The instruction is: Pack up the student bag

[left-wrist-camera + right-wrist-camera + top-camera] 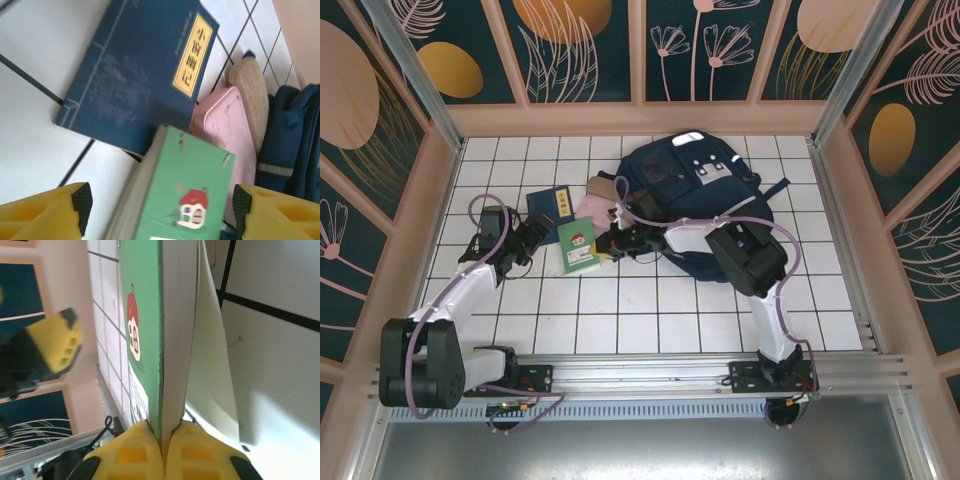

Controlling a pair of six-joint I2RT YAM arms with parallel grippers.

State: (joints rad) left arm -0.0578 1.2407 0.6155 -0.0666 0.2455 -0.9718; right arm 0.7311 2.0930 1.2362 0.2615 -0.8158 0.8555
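Right gripper (pixel 167 432) is pinching the edge of the green book (pixel 142 330), and I'm seeing both yellow fingers (pixel 131 452) pressed tight against it with no gap. A white leaf on the book's far side is bowing away from the block of pages. From overhead, that gripper (pixel 610 243) is sitting at the right edge of the green book (pixel 579 245), with the arm reaching in from the right across the front of the student bag (pixel 690 190).

Left gripper (pixel 162 200) is hanging with its fingers wide apart, one pad (pixel 81 200) at each side of the frame, and the green book (pixel 190 185) with its little red-roofed house is showing between them. I'm not seeing either pad touching it. Overhead, the left gripper (pixel 532 240) is just left of the book.

Beyond the green book, a navy book (pixel 135 75) with a yellow title label is lying flat on the white tiled table (pixel 650 310). A pink case (pixel 225 130) is lying just right of it, a tan pouch (pixel 250 95) is next to that, and the student bag (pixel 295 140) is lying beyond them, toward the back right of the table.
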